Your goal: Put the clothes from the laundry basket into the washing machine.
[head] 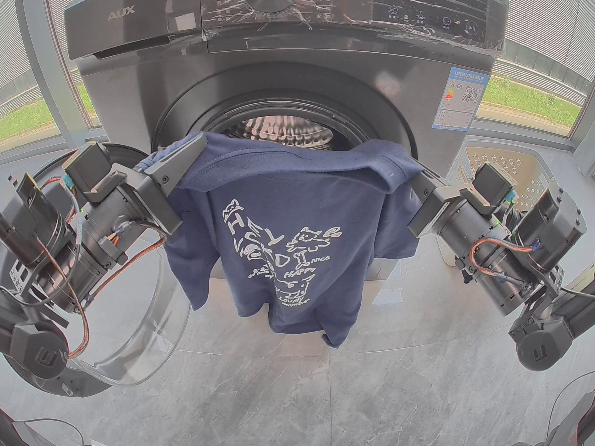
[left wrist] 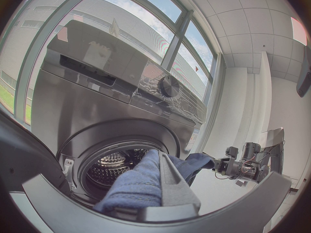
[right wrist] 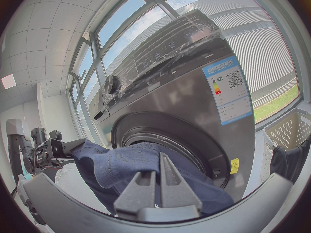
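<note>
Nearest in the head view, the open glass door (head: 133, 336) of the washing machine (head: 347, 82) is seen at the lower left of the frame, swung out over the floor. Just beyond it, a navy T-shirt (head: 291, 243) is held spread across the middle of the frame. One shoulder is pinched in the left hand (head: 189, 150) at centre left and the other in the right hand (head: 421, 186) at centre right. Both hands are closed narrowly on the cloth.

The shirt's held edge runs side to side between the hands, and its body hangs down from them toward the floor. The drum opening (head: 279, 132) lies directly behind that edge, in the upper middle of the frame. The hands are set level on either side of the opening, so neither arm is judged nearer. A forward push by both together is what the next move seems to call for. The hanging body lies below the opening's lower lip and would have to be fed in after the shoulders.

Farthest, at the right edge behind the right arm, the laundry basket (head: 517, 165) is seen. In the right wrist view a dark garment (right wrist: 286, 159) is draped over its rim.
</note>
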{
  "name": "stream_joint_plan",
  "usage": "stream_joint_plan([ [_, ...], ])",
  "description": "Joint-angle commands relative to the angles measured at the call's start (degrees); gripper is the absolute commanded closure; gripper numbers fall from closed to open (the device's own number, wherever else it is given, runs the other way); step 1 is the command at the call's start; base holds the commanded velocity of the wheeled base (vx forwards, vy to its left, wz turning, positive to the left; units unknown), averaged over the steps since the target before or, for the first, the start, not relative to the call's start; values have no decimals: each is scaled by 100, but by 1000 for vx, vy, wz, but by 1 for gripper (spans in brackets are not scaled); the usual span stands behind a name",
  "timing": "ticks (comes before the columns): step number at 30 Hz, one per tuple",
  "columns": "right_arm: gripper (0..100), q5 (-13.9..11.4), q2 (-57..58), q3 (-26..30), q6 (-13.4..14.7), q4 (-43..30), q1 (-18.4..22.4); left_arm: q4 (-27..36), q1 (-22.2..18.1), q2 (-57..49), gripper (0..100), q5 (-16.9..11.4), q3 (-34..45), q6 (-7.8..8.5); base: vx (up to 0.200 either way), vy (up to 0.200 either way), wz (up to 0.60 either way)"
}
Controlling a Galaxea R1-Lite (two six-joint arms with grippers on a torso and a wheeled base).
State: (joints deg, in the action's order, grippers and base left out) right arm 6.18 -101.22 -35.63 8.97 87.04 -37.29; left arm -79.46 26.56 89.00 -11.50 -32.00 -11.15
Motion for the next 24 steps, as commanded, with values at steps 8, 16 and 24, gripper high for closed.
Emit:
stream_joint_plan([
  [8, 100, 15, 208, -260, -10, -38, -24, 660, 51, -542, 100, -11, 18, -1, 0, 0, 0],
  [16, 100, 24, 304, -225, -80, -82, -24, 712, 77, -199, 100, -11, 212, 8, 0, 0, 0],
  [24, 100, 32, 296, -216, -80, -82, 20, 712, 77, -94, 100, 7, 238, 8, 0, 0, 0],
])
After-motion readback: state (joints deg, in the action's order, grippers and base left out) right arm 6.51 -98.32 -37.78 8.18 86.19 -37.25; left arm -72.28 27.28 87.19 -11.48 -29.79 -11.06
